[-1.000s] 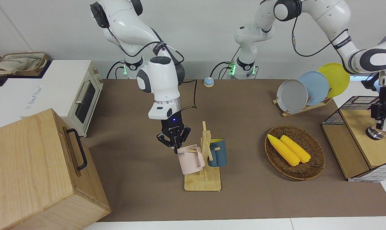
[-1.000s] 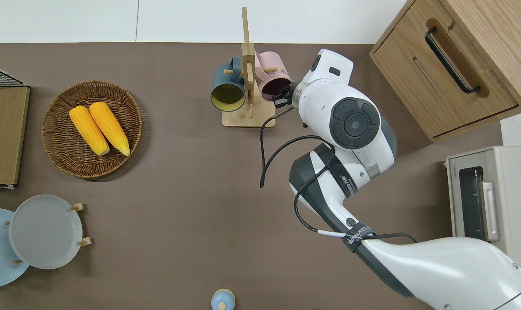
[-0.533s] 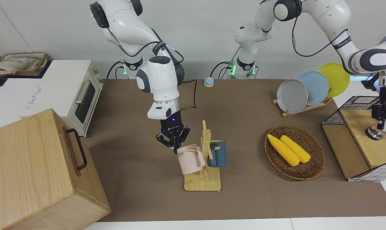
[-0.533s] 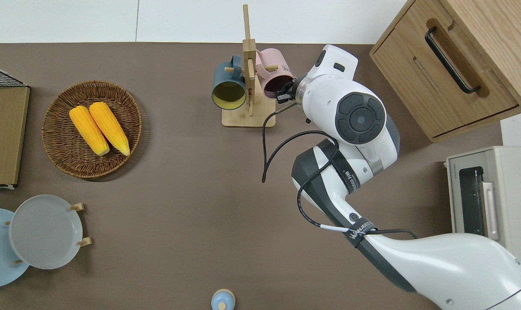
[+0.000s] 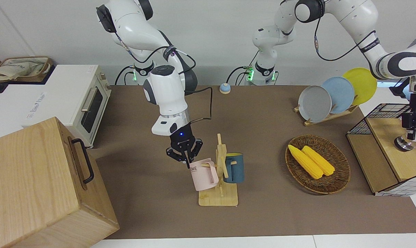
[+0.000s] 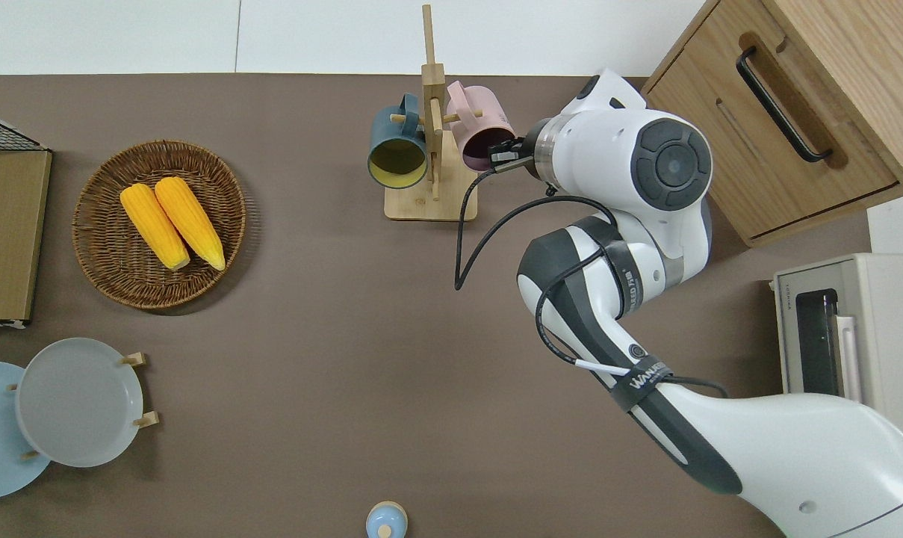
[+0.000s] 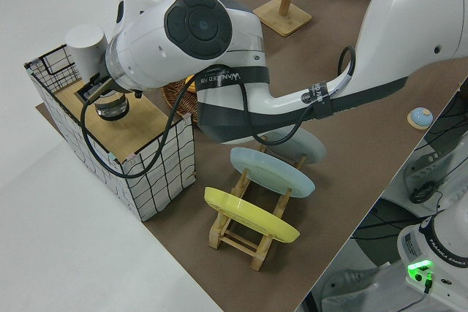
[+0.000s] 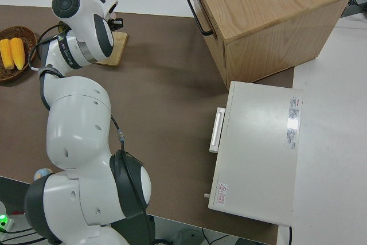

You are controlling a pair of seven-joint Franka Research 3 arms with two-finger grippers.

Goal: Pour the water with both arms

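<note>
A pink mug (image 5: 203, 175) and a dark blue mug (image 5: 234, 168) hang on the pegs of a wooden mug rack (image 5: 218, 199) at the table's middle, far from the robots. My right gripper (image 5: 187, 161) is shut on the pink mug's rim (image 6: 488, 142), on the side toward the right arm's end of the table. The mug's handle is still round its peg. My left gripper (image 5: 410, 132) holds a white object (image 7: 115, 109) over the wooden top of a wire shelf (image 5: 383, 113). No water shows.
A wicker basket (image 5: 345, 179) with two corn cobs lies between the mug rack and the wire shelf. A plate rack (image 5: 326, 98) stands nearer the robots. A wooden box (image 5: 39, 186) and a toaster oven (image 5: 80, 103) fill the right arm's end. A small blue knob (image 5: 224, 88) sits near the bases.
The right arm's wrist has swung toward its own end of the table, and the pink mug has shifted slightly that way along its peg. The left arm has barely moved.
</note>
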